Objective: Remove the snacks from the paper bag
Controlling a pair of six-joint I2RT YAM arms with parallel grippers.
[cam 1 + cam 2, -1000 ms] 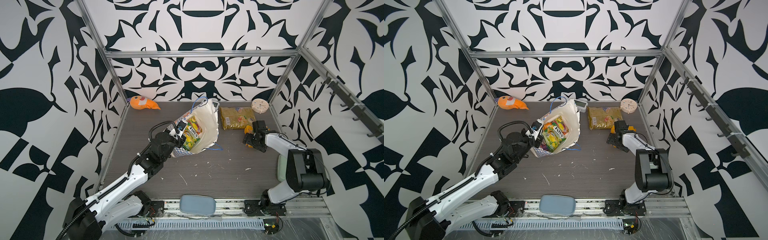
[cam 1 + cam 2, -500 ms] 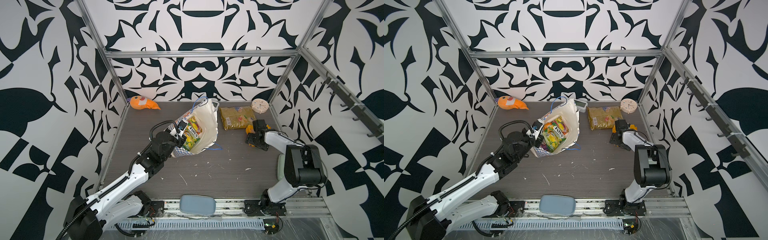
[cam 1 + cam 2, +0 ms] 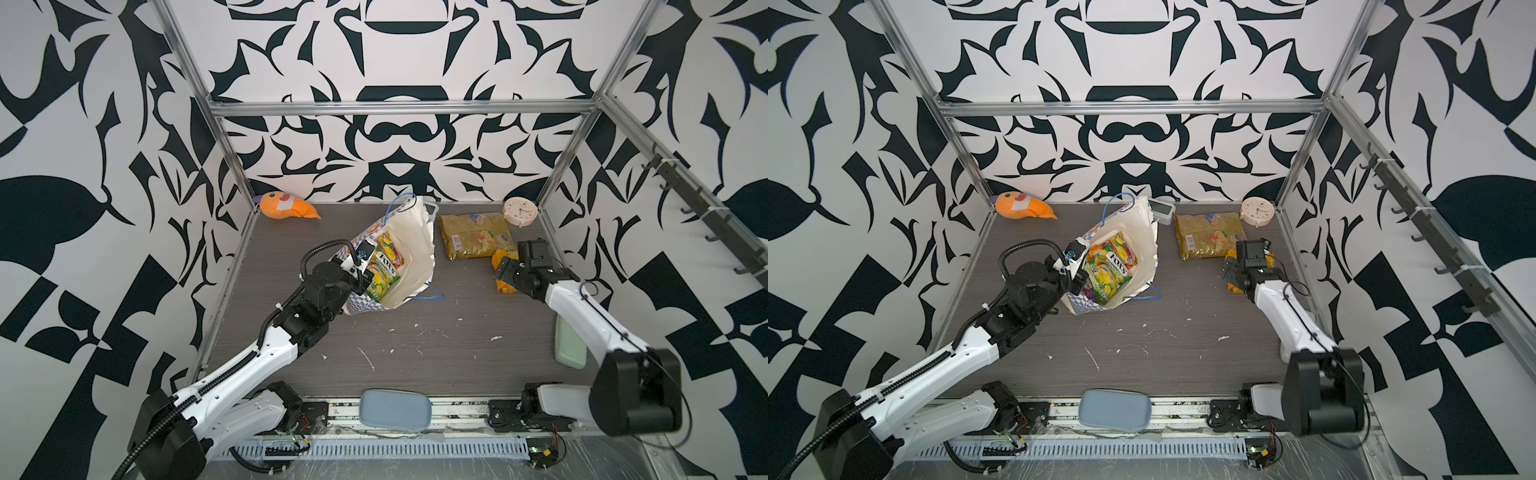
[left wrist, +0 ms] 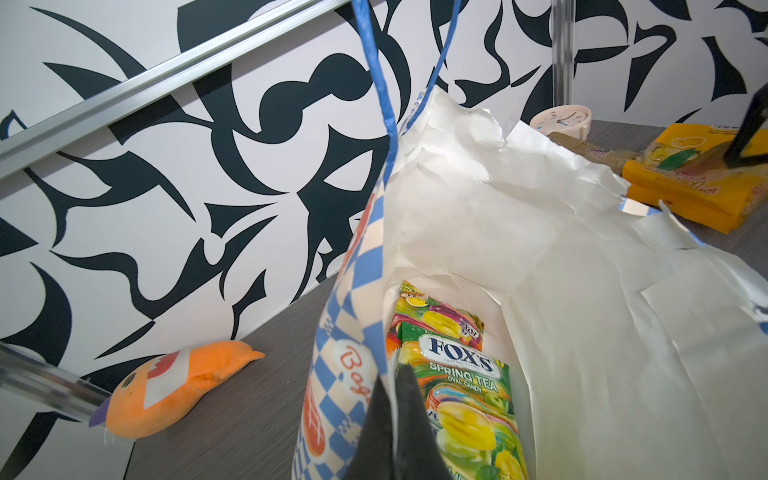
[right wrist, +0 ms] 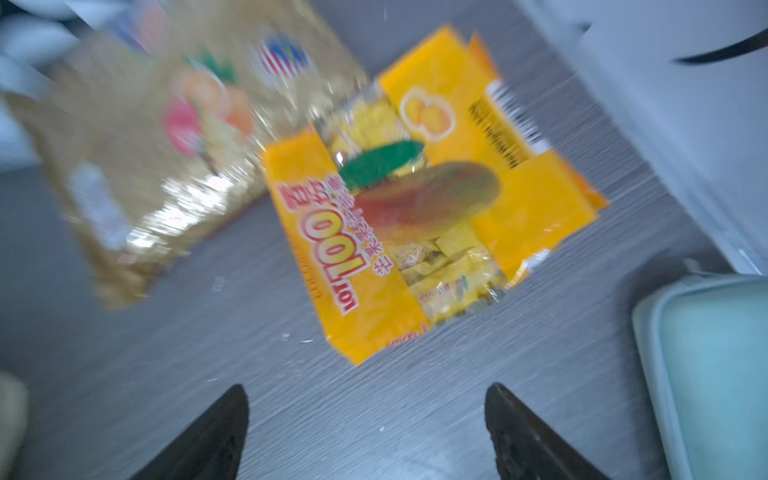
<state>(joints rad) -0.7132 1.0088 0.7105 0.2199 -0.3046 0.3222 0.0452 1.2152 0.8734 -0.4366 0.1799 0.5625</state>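
Left gripper point(image 4: 395, 384) is clamped on the paper bag point(image 4: 478, 232) rim. Right gripper point(image 5: 366, 388) hangs apart, empty, above 1 mango packet point(image 5: 415, 216) on the table point(image 5: 166, 374). FOX'S packets point(image 4: 461, 374) lie inside the bag. Risk: a hard pull tears the crumpled paper or topples the bag.

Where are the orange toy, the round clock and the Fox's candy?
orange toy point(image 3: 284, 206): in a top view, its body.
round clock point(image 3: 519, 211): in a top view, its face.
FOX'S packet point(image 4: 459, 360): left wrist view, its logo.

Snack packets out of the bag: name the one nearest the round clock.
The large olive-gold packet, right beside the clock; the yellow-orange mango packet lies farther from it, nearer the front.
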